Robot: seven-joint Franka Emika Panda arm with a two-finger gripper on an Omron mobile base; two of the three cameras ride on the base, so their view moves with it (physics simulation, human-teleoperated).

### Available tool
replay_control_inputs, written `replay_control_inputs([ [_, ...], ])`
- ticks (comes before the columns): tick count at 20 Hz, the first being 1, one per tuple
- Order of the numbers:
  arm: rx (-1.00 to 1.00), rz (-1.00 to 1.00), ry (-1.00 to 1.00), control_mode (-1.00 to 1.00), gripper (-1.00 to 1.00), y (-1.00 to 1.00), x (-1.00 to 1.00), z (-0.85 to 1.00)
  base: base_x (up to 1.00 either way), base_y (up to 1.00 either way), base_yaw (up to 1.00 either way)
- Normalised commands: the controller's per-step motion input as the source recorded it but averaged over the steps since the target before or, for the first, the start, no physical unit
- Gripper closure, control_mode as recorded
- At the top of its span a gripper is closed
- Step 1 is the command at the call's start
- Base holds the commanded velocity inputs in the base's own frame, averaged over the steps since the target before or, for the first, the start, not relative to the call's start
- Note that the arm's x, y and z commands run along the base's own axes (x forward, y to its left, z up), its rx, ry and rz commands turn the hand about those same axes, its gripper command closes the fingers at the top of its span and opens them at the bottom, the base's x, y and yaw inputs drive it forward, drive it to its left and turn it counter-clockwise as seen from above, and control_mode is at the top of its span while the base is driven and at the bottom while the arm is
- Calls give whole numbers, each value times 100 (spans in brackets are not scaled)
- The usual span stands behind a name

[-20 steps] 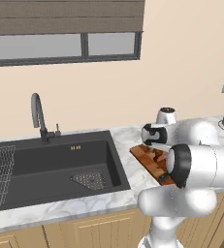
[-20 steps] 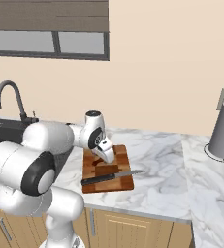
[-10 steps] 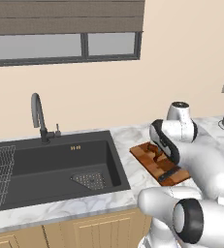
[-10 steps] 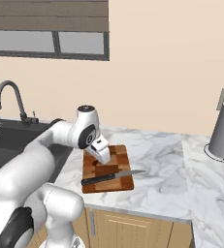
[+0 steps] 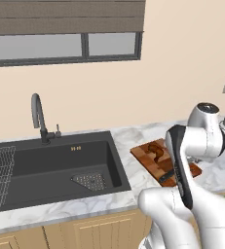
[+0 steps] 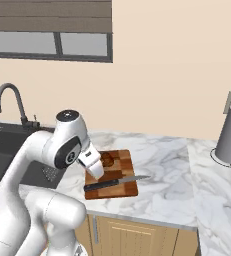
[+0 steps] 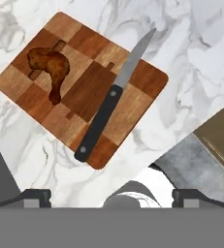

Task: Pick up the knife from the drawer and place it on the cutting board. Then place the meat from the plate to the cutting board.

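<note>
The gripper (image 7: 111,196) stood open and empty above the board (image 7: 79,89); the knife (image 7: 114,96) lay across it, blade tip past the edge; the meat (image 7: 50,65) sat beside it, apart. The meat looked light, firm, irregular (best pinched across its narrow shank); the knife by its handle.

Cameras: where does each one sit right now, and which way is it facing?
Left base view: behind the arm's left, facing the sink and cutting board; arm at lower right.
Right base view: behind the arm's right, facing the same board, knife, meat; arm at lower left.
Hand view: above the board, looking down; open tool at bottom.
All three share the board.
</note>
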Motion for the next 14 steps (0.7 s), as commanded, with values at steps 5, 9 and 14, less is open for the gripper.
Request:
replay_control_inputs([
  [5, 0, 1, -10, -100, -100, 0, -74, 85, 0, 0, 0],
  [9, 0, 0, -13, -100, -100, 0, -65, 64, 0, 0, 0],
  [14, 0, 1, -12, -100, -100, 0, -47, 43, 0, 0, 0],
])
